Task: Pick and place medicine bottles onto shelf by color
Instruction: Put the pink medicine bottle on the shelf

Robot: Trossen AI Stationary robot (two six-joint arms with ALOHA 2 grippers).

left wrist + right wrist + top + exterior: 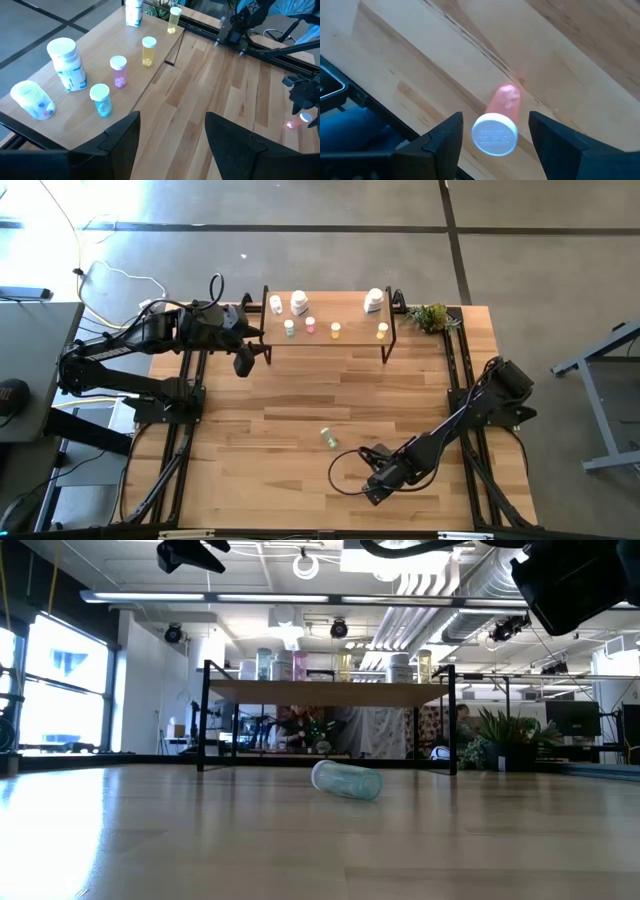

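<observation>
The right hand (494,131) hangs released over a small pink white-capped medicine bottle (499,122) lying on its side on the wooden bench (300,470), well away from the shelf (350,338); clenching off-centre could roll it away.

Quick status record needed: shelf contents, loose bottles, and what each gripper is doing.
shelf: seven bottles standing on top: three white, then green, pink and two yellow
green bottle: lying on its side, mid-table
pink bottle: lying on the table between the right fingers, not yet gripped
right gripper: open, low over the near table
left gripper: open, empty, beside the shelf's left end
</observation>
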